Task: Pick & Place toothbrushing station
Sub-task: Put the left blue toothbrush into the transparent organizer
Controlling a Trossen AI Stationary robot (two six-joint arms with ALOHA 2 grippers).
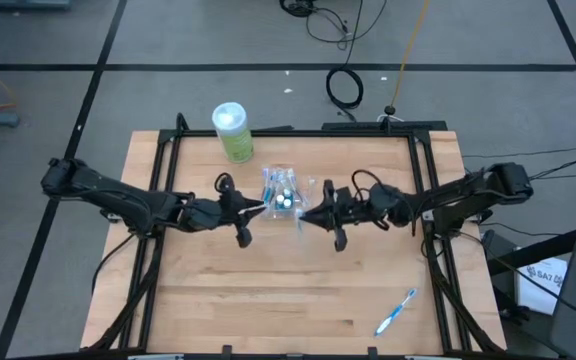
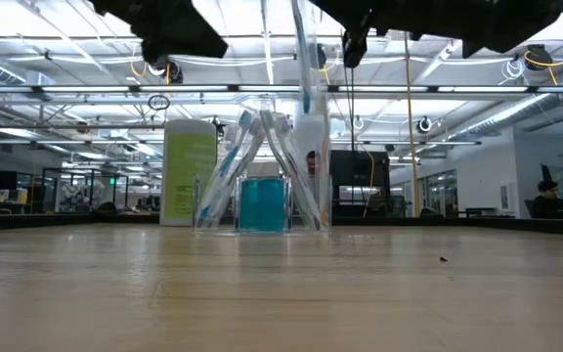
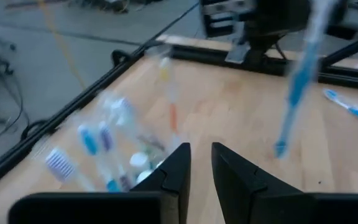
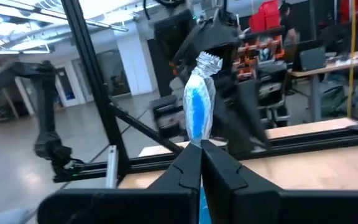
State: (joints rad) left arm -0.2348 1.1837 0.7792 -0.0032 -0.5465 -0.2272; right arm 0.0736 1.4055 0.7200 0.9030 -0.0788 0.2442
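Right gripper [image 4: 199, 152], pinching a brush [image 4: 199, 109], hung over my cup [image 1: 281, 190] at mid-table; left gripper [image 3: 197, 163] stood slightly parted, empty. One toothbrush [image 1: 395, 311] lay near the front right corner, unplaced.

- a light wooden desk [image 1: 268, 300] with a black frame along its edges carries everything.
- a clear holder [image 1: 282, 190] stands near the desk's middle, toward the far edge, with toothbrushes leaning inside it.
- a green canister with a white lid [image 1: 233, 131] stands at the far edge, just beside the holder.
- a lone blue toothbrush [image 1: 395, 311] lies flat near the front right corner, well apart from the others.
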